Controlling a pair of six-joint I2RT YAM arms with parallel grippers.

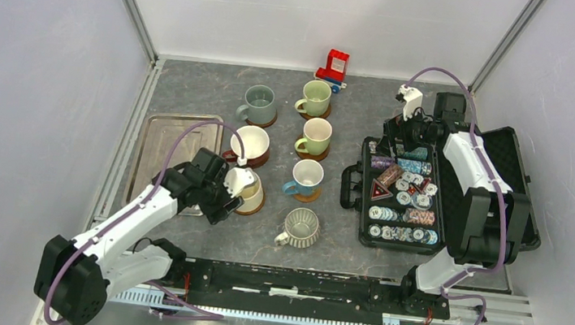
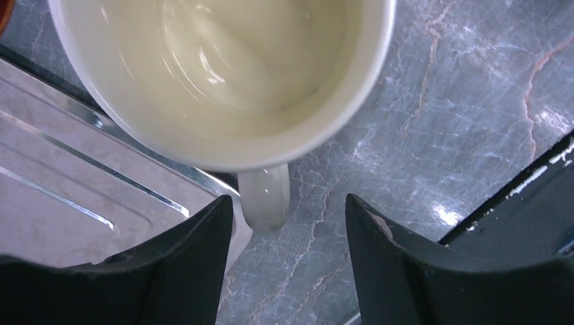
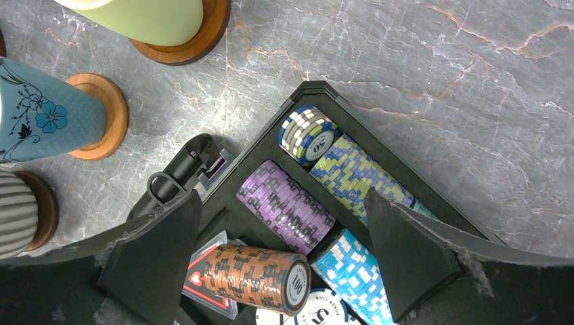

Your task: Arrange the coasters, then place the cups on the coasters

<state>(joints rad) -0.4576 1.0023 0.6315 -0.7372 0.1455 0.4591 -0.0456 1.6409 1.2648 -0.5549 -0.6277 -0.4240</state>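
top view, cups: the handled ceramic mugs (image 1: pixel 316 135) are sitting in two columns in the middle of the frame, on round brown wooden coasters (image 1: pixel 311 155).
top view, left arm: the left arm (image 1: pixel 139 215) is reaching in from the lower left, and its end is sitting right at the cream-yellow ceramic mug (image 1: pixel 248 189), just right of the square metal tray (image 1: pixel 164 140).
top view, right arm: the right arm (image 1: pixel 474 180) is reaching over the open black case of poker chips (image 1: pixel 403 196) at centre right.
left wrist view, fingers: the left gripper (image 2: pixel 290 210) is standing with its jaws spread, pinching nothing.
left wrist view, mug: the cream-yellow mug is filling the top of the frame. Its handle (image 2: pixel 265 200) is poking down between the two fingers, close to the frame-left one, with a clear gap to the other. Can't tell whether it's touching the near one.
left wrist view, tray: the tray is lying at the left, on the grey marbled tabletop (image 2: pixel 460 101).
right wrist view, fingers: the right gripper (image 3: pixel 281 203) is hanging wide open over the chip rows, holding nothing.
right wrist view, cups: a pale green mug (image 3: pixel 149 17) is standing at the upper left on a rimmed coaster. A blue flower-print mug (image 3: pixel 40 115) is standing at the left edge on a flat, lighter coaster (image 3: pixel 105 115). A ribbed grey mug (image 3: pixel 13 213) is peeking in at the lower left on a dark one.
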